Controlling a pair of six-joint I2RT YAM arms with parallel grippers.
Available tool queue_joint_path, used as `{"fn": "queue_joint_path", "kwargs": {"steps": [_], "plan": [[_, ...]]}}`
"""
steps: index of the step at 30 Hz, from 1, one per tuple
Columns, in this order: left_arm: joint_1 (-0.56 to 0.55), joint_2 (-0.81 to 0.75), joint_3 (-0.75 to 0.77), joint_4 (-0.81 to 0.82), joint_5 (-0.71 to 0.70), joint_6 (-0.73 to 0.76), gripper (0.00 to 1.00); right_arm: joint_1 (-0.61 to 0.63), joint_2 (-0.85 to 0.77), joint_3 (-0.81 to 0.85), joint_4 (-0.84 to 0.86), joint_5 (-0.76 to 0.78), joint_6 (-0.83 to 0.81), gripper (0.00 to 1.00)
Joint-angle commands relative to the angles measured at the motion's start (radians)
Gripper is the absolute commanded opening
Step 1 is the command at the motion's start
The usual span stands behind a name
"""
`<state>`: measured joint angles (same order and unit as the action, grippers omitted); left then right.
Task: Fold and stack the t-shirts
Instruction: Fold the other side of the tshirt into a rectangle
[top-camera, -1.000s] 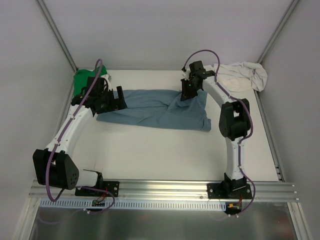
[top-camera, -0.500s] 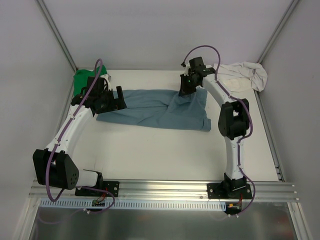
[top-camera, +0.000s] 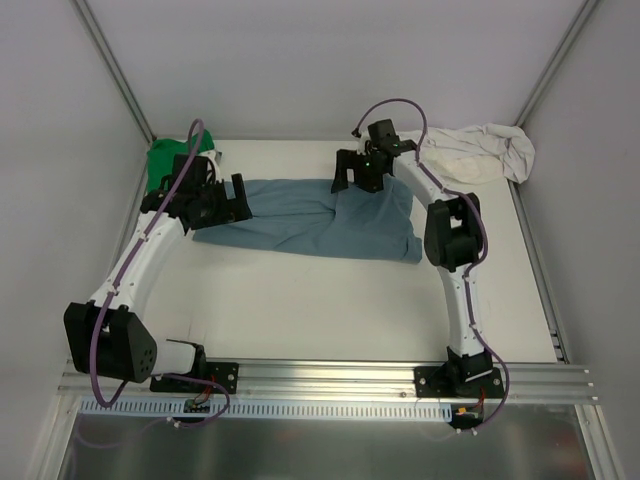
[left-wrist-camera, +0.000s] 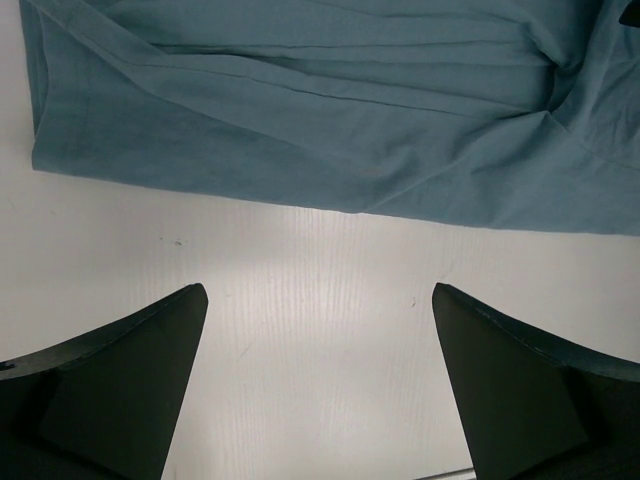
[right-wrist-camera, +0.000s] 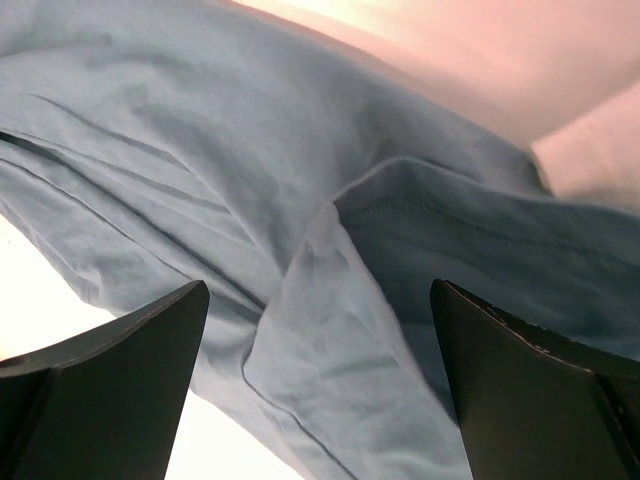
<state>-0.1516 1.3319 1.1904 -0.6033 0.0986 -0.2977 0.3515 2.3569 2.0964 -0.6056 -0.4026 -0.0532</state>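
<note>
From above, we see the blue shirt lying spread and creased across the far half of the tabletop, its long side running left to right. The green shirt is bunched in the far left corner, partly hidden by the left arm. The cream shirt is crumpled in the far right corner, well apart from the green one. The left gripper sits at the blue shirt's left end, and the right gripper is over its far edge, toward the right. From this height we cannot judge either gripper's opening.

In the left wrist view, the blue shirt fills the top, its hem running across the frame. Bare tabletop lies below it. The left gripper is spread wide, with nothing between its fingers. It is over bare tabletop just beside the hem.

In the right wrist view, the blue shirt takes up most of the frame, with soft folds and a stitched edge doubled over on the right. The right gripper is also spread wide and grips nothing, the cloth lying loose below it. The pale, washed-out patch at upper right we cannot identify.
</note>
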Motion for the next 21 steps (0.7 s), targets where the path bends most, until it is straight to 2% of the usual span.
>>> {"fn": "queue_joint_path", "kwargs": {"steps": [1, 7, 14, 17, 18, 20, 21], "plan": [[-0.011, -0.049, -0.009, -0.038, -0.019, 0.000, 0.99, 0.012, 0.007, 0.095, 0.059, -0.042, 0.032, 0.99], [-0.017, -0.073, -0.034, -0.027, -0.020, -0.015, 0.99, -0.014, -0.036, 0.186, 0.064, -0.041, 0.024, 1.00], [-0.019, -0.148, -0.133, 0.147, 0.056, -0.050, 0.99, -0.156, -0.220, 0.179, 0.020, -0.015, -0.026, 0.99], [-0.019, -0.125, -0.146, 0.175, 0.105, -0.066, 0.99, -0.189, -0.393, 0.027, -0.023, -0.002, -0.056, 0.99], [-0.019, -0.113, -0.143, 0.186, 0.127, -0.063, 0.99, -0.190, -0.431, -0.096, -0.025, -0.002, -0.054, 1.00], [-0.020, -0.076, -0.132, 0.212, 0.191, -0.058, 0.99, -0.174, -0.507, -0.241, -0.022, -0.008, -0.048, 0.99], [-0.020, -0.056, -0.109, 0.221, 0.206, -0.052, 0.99, -0.160, -0.572, -0.380, -0.025, 0.013, -0.056, 0.99]]}}
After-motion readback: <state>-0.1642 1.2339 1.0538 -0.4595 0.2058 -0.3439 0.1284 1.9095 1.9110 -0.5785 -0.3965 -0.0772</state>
